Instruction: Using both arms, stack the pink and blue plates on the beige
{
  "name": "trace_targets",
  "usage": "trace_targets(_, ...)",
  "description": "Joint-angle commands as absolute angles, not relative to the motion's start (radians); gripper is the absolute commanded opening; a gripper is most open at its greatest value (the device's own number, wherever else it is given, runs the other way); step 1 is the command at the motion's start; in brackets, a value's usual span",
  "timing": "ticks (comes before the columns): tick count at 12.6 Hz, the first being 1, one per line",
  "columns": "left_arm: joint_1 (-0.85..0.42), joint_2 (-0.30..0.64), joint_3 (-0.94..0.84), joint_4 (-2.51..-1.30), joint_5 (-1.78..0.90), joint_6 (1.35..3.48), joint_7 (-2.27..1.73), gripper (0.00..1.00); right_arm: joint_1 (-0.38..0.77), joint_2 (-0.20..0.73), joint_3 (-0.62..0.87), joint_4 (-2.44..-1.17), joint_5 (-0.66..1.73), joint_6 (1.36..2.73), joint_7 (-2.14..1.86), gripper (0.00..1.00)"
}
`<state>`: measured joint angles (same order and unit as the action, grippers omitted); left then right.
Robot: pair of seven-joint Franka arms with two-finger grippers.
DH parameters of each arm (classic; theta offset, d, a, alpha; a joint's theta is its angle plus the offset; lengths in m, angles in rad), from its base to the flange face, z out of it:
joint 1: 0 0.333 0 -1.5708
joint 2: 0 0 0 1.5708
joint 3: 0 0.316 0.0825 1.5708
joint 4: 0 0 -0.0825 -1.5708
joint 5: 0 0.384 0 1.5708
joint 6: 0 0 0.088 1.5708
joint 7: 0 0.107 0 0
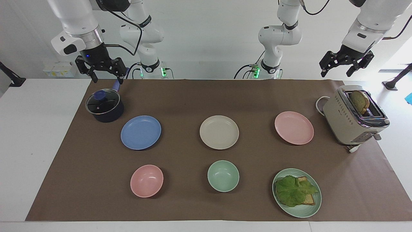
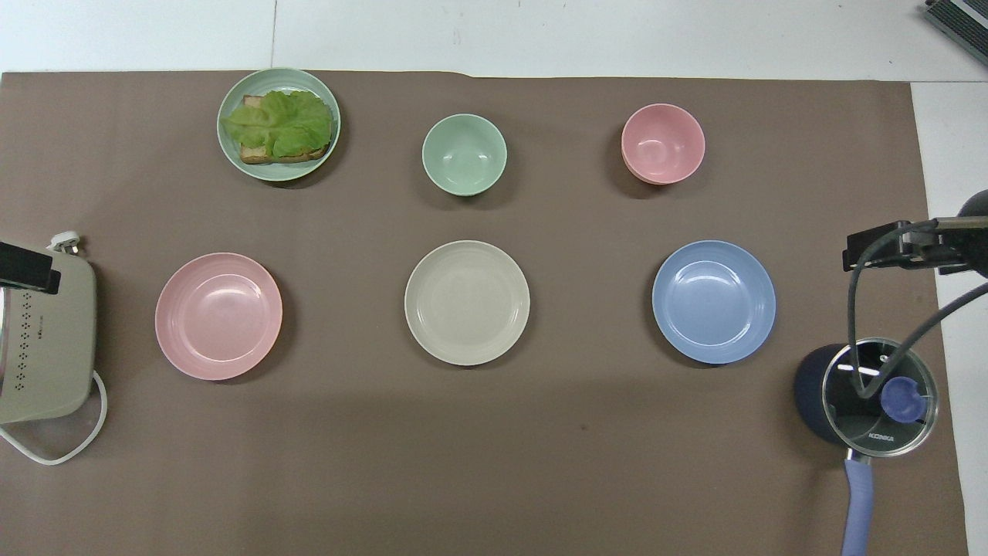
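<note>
Brown matting holds your pink plate (image 1: 294, 127) and blue plate (image 1: 140, 132) beside the beige plate (image 1: 219, 132); both the left gripper (image 1: 347, 63) and right gripper (image 1: 102, 71), spread and empty, risk skidding thin rims.

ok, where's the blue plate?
The blue plate lies toward the right arm's end, beside the beige plate, just nearer the middle than the lidded pot.

Two high, seemingly distant grippers share the mat (image 1: 180, 96).

Blue plate (image 1: 140, 132), beige plate (image 1: 219, 132), pink plate (image 1: 294, 127) in a row — apart, both grippers raised, open.
</note>
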<state>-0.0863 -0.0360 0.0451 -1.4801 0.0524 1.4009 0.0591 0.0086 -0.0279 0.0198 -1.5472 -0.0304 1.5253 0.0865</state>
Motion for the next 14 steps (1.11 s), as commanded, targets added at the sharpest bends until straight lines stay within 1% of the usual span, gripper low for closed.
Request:
trace_targets(1, -0.078, -0.058, 0.044, -1.505, 0.040, 1.399, 0.074, 1.00, 0.006, -0.012, 0.026, -1.522, -0.023, 1.513, 0.106, 1.00)
trace_targets(9, -0.075, -0.067, 0.046, -1.522, 0.038, 1.401, 0.074, 1.00, 0.002, -0.015, 0.015, -1.531, -0.012, 1.516, 0.106, 1.00)
trace_targets(10, -0.061, -0.080, 0.046, -1.543, 0.038, 1.407, 0.074, 1.00, 0.002, -0.015, 0.015, -1.529, -0.011, 1.516, 0.104, 1.00)
trace_targets(11, -0.049, -0.098, 0.046, -1.589, 0.038, 1.431, 0.074, 1.00, 0.002, -0.015, 0.015, -1.529, -0.011, 1.516, 0.103, 1.00)
trace_targets(14, -0.022, -0.117, 0.046, -1.757, 0.038, 1.564, 0.074, 1.00, -0.003, -0.017, 0.014, -1.532, -0.012, 1.516, 0.098, 1.00)
